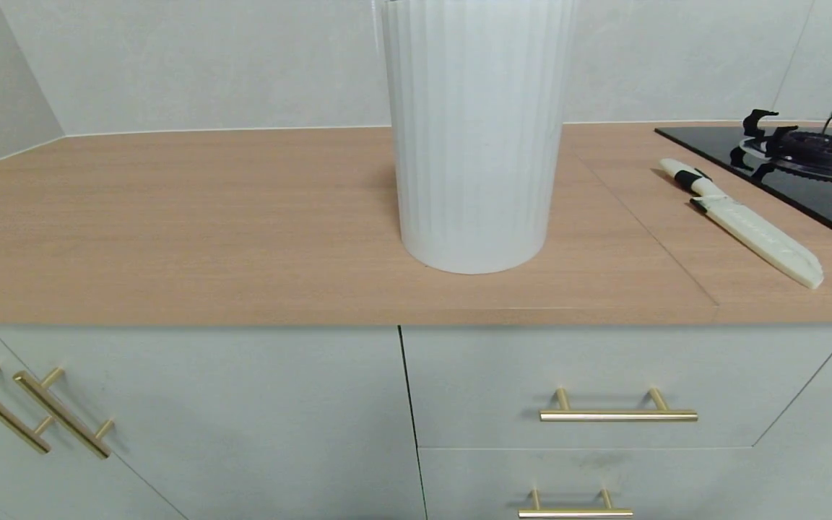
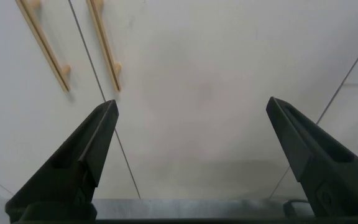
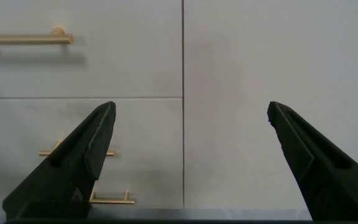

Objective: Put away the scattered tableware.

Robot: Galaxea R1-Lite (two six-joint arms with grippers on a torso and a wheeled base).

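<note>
A tall white ribbed container (image 1: 470, 137) stands in the middle of the wooden counter (image 1: 170, 217). To the right of it a white knife (image 1: 741, 220) lies flat, near the black stove (image 1: 806, 166) and well apart from the container. The left gripper (image 2: 191, 102) is spread wide and holds nothing, facing the pale cabinet doors (image 2: 197, 74), and the right gripper (image 3: 191, 106) is equally wide and empty before the drawers (image 3: 104, 68).

Matt ribbed white plastic container (image 1: 474, 137), wood-grain countertop (image 1: 170, 217), glossy black glass hob (image 1: 813, 180), brass-look handles (image 1: 618, 413).
</note>
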